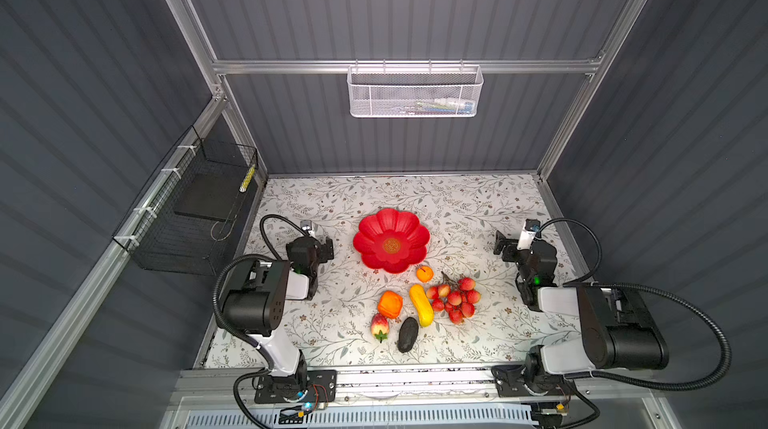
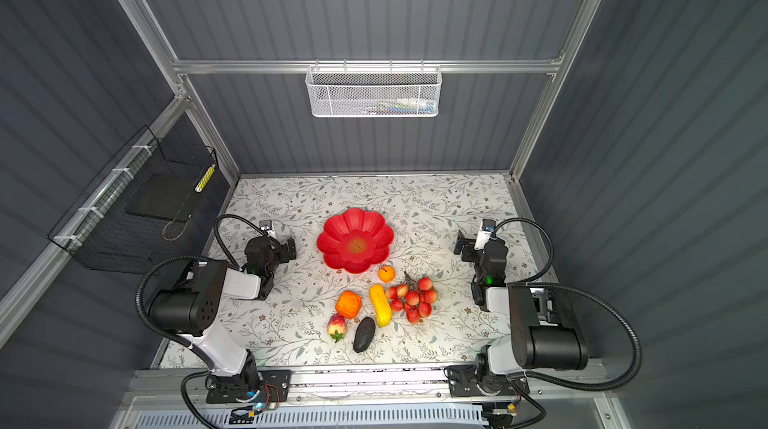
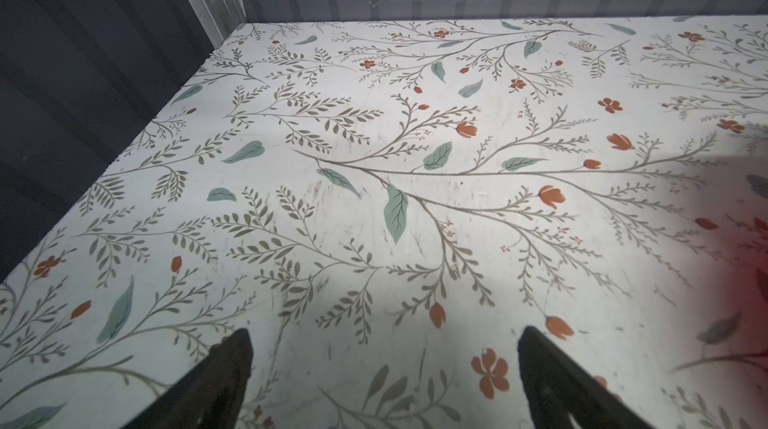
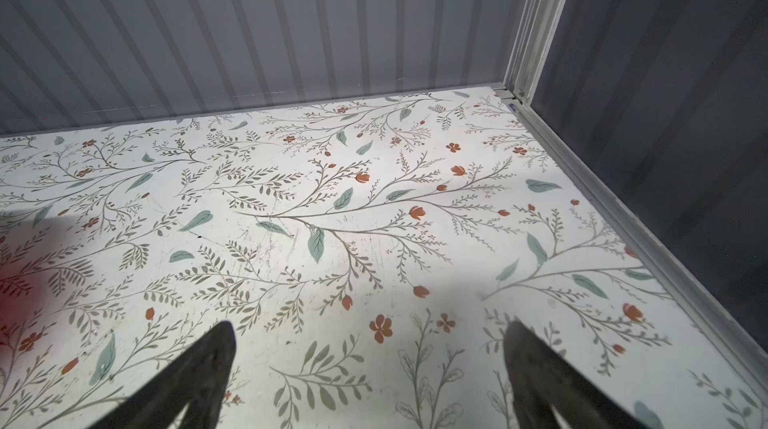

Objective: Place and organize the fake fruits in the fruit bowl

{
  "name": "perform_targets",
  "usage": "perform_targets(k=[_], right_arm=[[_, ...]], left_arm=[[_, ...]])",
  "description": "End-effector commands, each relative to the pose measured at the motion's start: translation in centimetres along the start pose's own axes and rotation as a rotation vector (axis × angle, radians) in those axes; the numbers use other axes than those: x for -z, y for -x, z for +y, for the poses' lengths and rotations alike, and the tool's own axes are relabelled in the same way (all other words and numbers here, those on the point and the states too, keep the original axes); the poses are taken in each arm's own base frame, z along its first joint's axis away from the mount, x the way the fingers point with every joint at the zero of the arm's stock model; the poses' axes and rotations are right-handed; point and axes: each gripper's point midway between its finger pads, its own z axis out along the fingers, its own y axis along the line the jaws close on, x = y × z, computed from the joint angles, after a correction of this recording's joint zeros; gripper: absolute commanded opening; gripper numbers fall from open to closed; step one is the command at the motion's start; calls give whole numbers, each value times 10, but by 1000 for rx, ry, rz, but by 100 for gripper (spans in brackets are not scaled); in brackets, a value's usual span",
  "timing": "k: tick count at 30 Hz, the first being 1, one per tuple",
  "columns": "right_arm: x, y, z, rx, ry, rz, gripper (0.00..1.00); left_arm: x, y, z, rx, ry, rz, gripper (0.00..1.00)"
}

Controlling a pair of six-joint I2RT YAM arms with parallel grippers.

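Grabbing the orange (image 1: 424, 274) first looked best: it sat just beside the empty bowl (image 1: 374, 231), other fruits (image 1: 420, 304) clustered nearby on the surface (image 1: 332, 206). Spread and empty: left gripper (image 3: 384, 335), right gripper (image 4: 370, 325). A straight-down grasp would have spared the rim.

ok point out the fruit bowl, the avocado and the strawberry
fruit bowl (image 1: 372, 236), in a top view, on a bare red petal beside the gold centre mark
avocado (image 1: 408, 334), in a top view, middle of its dark body
strawberry (image 1: 380, 324), in a top view, on its red body, not the green cap
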Motion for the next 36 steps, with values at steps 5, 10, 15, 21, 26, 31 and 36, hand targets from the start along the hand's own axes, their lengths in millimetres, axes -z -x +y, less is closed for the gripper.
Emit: perform_targets(k=[5, 10, 15, 21, 26, 31, 36], right_arm=[[-3, 7, 0, 4, 3, -17, 99], [-3, 6, 0, 3, 6, -14, 99], [-3, 7, 0, 1, 10, -13, 99], [-3, 7, 0, 2, 9, -14, 99], [-3, 7, 0, 2, 7, -14, 99], [-2, 7, -1, 2, 3, -17, 99], [3, 10, -9, -22, -42, -47, 99]], left_arm=[[1, 5, 2, -9, -1, -24, 100], [1, 6, 2, -8, -1, -25, 100], [1, 5, 2, -9, -1, -24, 100], [1, 5, 1, -9, -3, -23, 100], [1, 5, 1, -9, -3, -21, 100], [2, 6, 1, -8, -7, -26, 100], [7, 18, 0, -13, -14, -17, 100]])
